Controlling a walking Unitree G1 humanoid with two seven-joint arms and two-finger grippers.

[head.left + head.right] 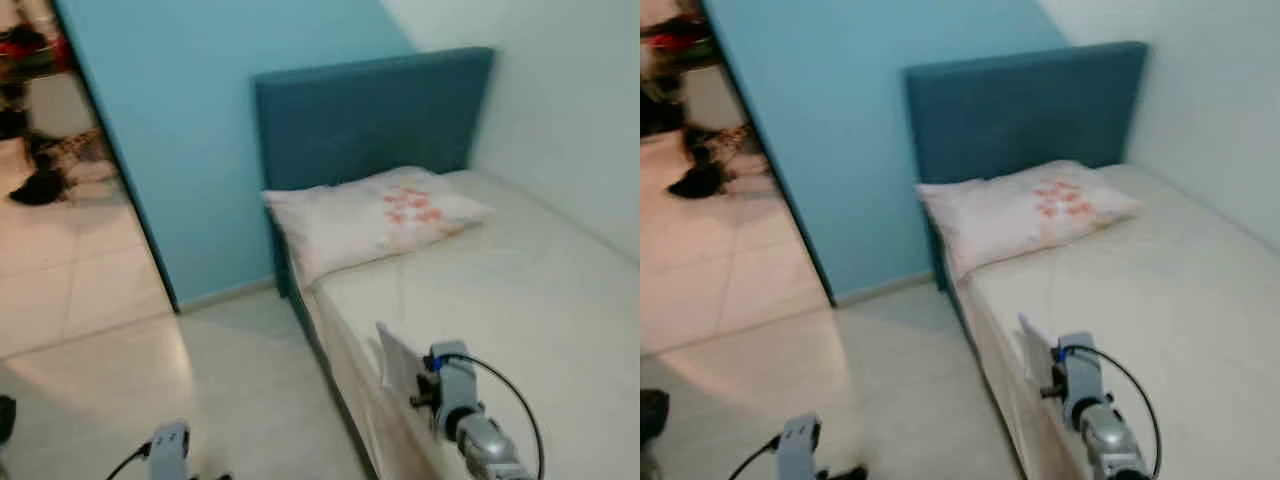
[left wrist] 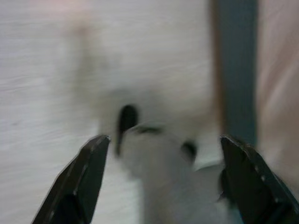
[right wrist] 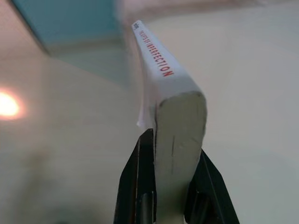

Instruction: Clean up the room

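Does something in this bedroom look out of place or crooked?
The pillow lies askew at the head of the bed, one corner hanging past the mattress edge. The right gripper holds a book over the bed's near edge. Nothing looks spilled or damaged.

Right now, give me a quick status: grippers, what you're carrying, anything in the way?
Right gripper shut on a white book, held over the bed edge. Left gripper open, low over the floor. Pillow at the headboard; path to the mattress looks clear.
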